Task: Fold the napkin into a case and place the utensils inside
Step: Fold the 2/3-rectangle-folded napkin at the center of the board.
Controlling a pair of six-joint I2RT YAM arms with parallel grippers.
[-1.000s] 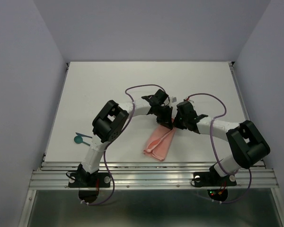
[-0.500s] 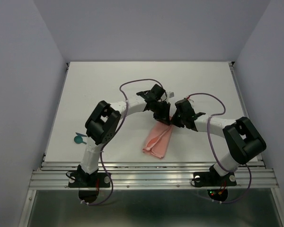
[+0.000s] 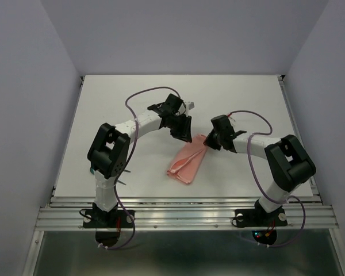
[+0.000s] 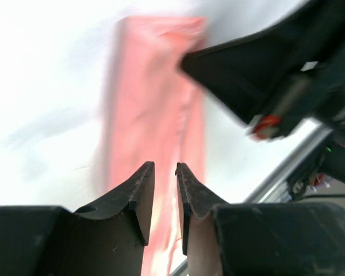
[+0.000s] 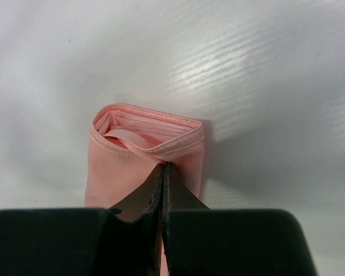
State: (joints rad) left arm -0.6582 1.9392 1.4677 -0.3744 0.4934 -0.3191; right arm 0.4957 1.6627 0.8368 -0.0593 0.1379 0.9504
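napkin (image 3: 187, 163): folded narrow, lying mid-desk (image 3: 132, 98) — slanting toward the near edge
right gripper (image 5: 163, 167): closed, pinching the napkin's open far end (hem layers showing)
left gripper (image 4: 164, 167): slightly parted, holding nothing — above the napkin

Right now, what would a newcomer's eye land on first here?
The salmon-pink napkin, folded into a narrow strip, lies diagonally on the white table. The right gripper is shut on its open far end, while the left gripper hangs beside it, jaws slightly apart, empty.
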